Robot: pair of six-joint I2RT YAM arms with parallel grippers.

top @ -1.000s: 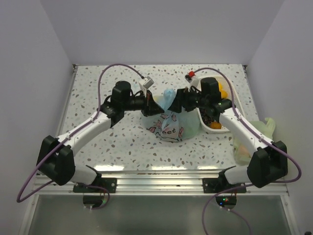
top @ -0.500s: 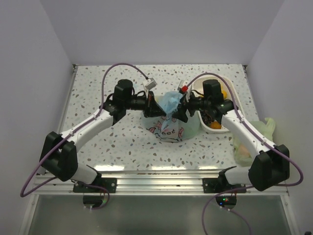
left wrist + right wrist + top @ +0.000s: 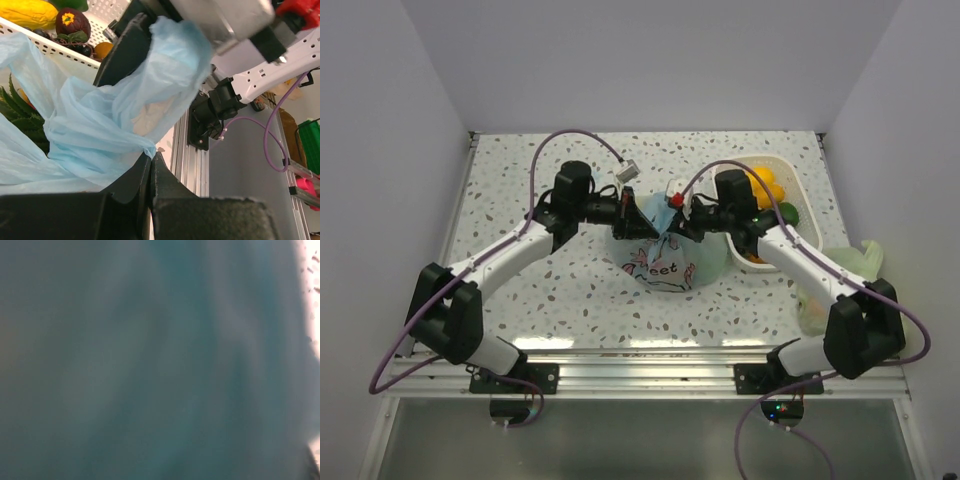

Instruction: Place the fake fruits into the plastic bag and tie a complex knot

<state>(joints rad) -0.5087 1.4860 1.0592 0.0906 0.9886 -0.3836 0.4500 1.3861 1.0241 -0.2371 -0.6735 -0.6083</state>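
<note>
From above, we see the plastic bag (image 3: pixel 665 268) mid-table, with the left gripper (image 3: pixel 642 222) at its 11 o'clock and the right gripper (image 3: pixel 682 224) at 1 o'clock. The left wrist view shows the left jaws pinched on bag film. Blurred blue film fills the right wrist view, so we cannot tell the right gripper's state.

**Blue bag beside the basket, fruit split**

The crinkly, printed light-blue plastic bag (image 3: pixel 665 265) sits touching the white basket (image 3: pixel 50 46), its handle strips (image 3: pixel 165 65) bunched upward. A pineapple (image 3: pixel 15 107) lies inside it. The yellow fruit (image 3: pixel 27 12), purple fruit (image 3: pixel 70 22) and orange fruit (image 3: pixel 102 49) lie in the basket.
</note>
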